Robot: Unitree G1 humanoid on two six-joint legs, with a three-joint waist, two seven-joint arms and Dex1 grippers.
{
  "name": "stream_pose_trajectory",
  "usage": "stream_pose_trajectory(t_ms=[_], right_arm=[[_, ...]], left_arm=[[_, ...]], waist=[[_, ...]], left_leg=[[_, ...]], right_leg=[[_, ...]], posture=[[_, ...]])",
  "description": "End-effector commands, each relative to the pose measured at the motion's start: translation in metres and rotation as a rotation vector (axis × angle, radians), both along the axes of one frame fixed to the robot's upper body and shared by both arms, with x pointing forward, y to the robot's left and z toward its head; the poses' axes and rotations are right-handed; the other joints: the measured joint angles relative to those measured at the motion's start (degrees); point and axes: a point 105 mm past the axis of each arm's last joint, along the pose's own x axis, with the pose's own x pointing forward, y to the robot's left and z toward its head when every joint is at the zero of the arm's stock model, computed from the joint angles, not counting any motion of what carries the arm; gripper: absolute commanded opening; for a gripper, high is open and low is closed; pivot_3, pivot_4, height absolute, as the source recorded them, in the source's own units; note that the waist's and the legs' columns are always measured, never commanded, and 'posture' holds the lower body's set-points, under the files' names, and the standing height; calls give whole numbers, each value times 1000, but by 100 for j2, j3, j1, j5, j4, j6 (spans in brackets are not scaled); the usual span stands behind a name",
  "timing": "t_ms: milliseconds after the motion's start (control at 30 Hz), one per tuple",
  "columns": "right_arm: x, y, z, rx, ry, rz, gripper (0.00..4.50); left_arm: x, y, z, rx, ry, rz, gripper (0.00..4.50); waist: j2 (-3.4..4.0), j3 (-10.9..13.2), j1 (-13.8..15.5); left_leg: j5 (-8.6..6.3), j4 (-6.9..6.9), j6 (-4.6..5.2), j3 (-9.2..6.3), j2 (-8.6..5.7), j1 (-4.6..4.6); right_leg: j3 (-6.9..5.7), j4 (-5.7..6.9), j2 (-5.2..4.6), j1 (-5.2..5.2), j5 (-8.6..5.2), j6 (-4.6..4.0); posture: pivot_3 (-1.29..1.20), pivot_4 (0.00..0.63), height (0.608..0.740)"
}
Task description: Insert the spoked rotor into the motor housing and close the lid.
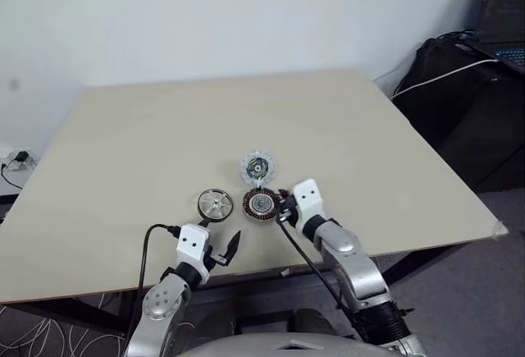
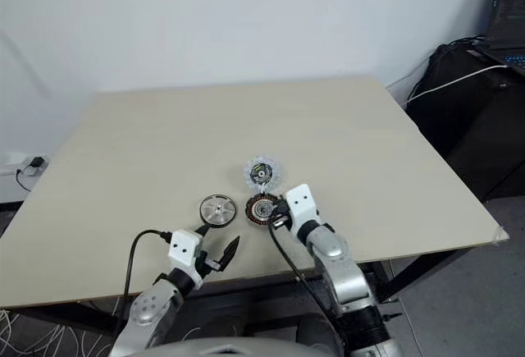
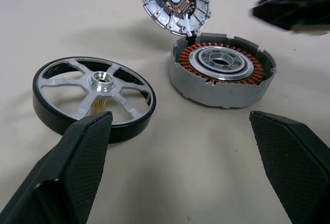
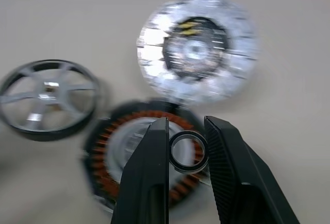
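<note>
The spoked rotor (image 1: 215, 203), silver spokes in a black rim, lies flat on the table. Just to its right sits the motor housing (image 1: 261, 203), copper windings around a silver hub (image 3: 221, 62). The lid (image 1: 257, 167) stands tilted up at the housing's far edge, its scalloped face with the dark centre showing (image 3: 174, 0). My left gripper (image 3: 178, 118) is open and low, close in front of the rotor (image 3: 95, 92) and housing, holding nothing. My right gripper (image 4: 186, 123) hovers over the housing (image 4: 111, 175), shut on a small metal ring (image 4: 188, 169).
The parts lie near the front edge of the beige table (image 1: 164, 127). A black bag (image 1: 459, 86) with a white cable and a laptop (image 1: 502, 12) stand beyond the table's right side. A wall socket with cables (image 1: 18, 160) is at the left.
</note>
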Motion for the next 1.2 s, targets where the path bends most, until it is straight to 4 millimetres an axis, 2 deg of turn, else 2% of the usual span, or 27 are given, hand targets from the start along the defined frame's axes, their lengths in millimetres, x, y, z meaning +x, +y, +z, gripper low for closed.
stream_pose_trajectory(t_ms=[33, 200, 467, 967, 1033, 1167, 1200], right_arm=[[8, 14, 5, 6, -26, 26, 686], [14, 21, -3, -3, -9, 32, 686], [17, 14, -14, -17, 24, 13, 686], [23, 23, -16, -14, 33, 34, 686], [24, 24, -16, -11, 31, 37, 1445], [21, 24, -5, 5, -1, 59, 2654], [18, 24, 4, 36, -20, 72, 2654]], left_arm=[[4, -2, 14, -5, -53, -3, 4500], [4, 0, 12, -7, -47, 6, 4500], [4, 0, 10, -10, -44, 7, 4500], [5, -1, 11, -11, -47, 8, 4500], [5, -1, 11, -12, -47, 7, 4500], [5, 0, 10, -14, -44, 6, 4500], [5, 0, 10, -13, -45, 6, 4500]], waist=[[0, 0, 3], [0, 0, 6], [0, 0, -4], [1, -1, -18], [1, -1, -21], [1, -1, -22], [1, -1, -17]], left_leg=[[0, 0, 0, 0, 0, 0], [0, -3, 0, 0, -3, 0], [0, -15, 0, -1, -3, 0], [1, -16, -2, -1, -3, 1], [1, -16, -2, -1, -3, 1], [2, -17, -2, -1, -3, 1], [2, -17, -2, -1, -3, 1]], right_leg=[[0, 0, 0, 0, 0, 0], [1, 0, 0, -2, 11, -8], [1, 0, 1, -9, 19, -12], [1, 2, 3, -10, 23, -20], [2, 2, 3, -10, 24, -20], [1, 3, 4, -11, 24, -21], [2, 3, 4, -12, 24, -21]], posture=[[0, 0, 740], [0, 0, 740], [0, 0, 740], [0, 0, 740], [0, 0, 740], [0, 0, 740], [0, 0, 740]])
